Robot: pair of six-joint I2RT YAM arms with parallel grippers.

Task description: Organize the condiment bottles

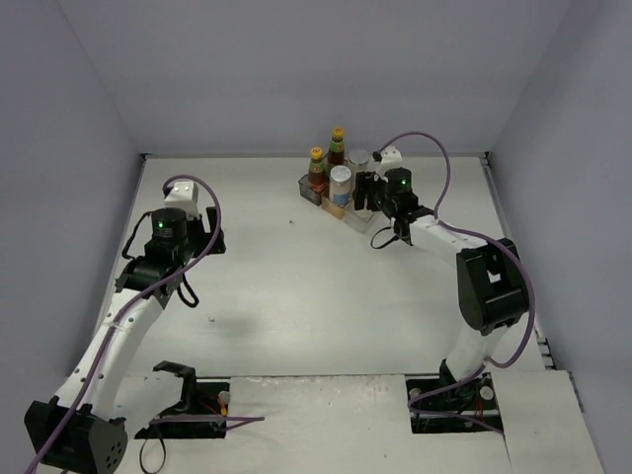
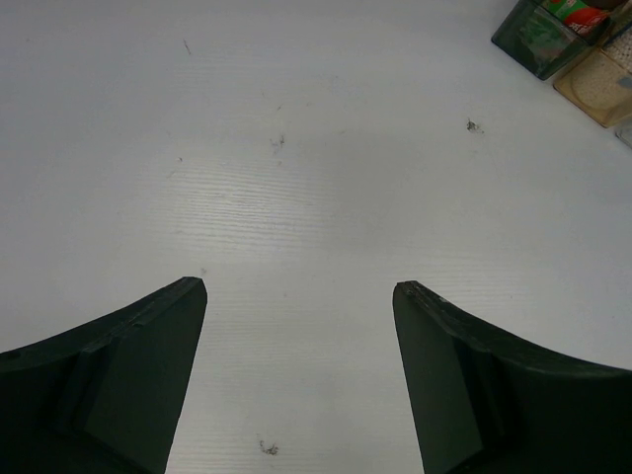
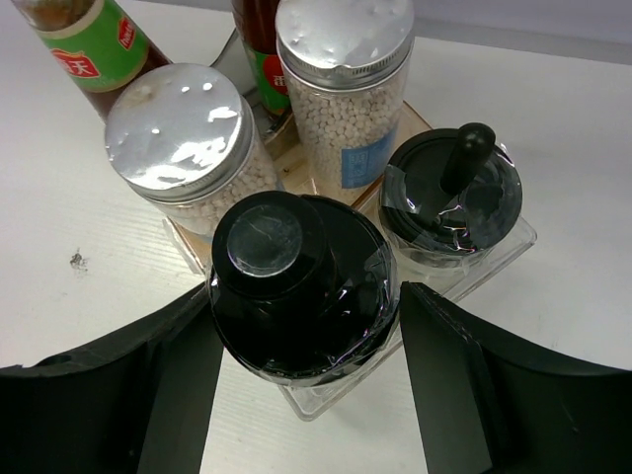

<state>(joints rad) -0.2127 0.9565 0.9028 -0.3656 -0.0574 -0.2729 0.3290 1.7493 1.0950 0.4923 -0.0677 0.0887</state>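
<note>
R claw [image 3: 304, 292] straddles the near black-topped jar [image 3: 286, 257], lower centre of wrist frame. Fingers meet both its sides, so it looks gripped. Jar is just above rack [image 3: 336, 400] front step, beside 2nd jar [image 3: 449, 202]. Check base sits flat, then open evenly and lift straight up w/o clipping shakers [image 3: 183, 138] behind. L claw [image 2: 299, 286] is wide open, empty, over counter [image 2: 296, 148].
</note>
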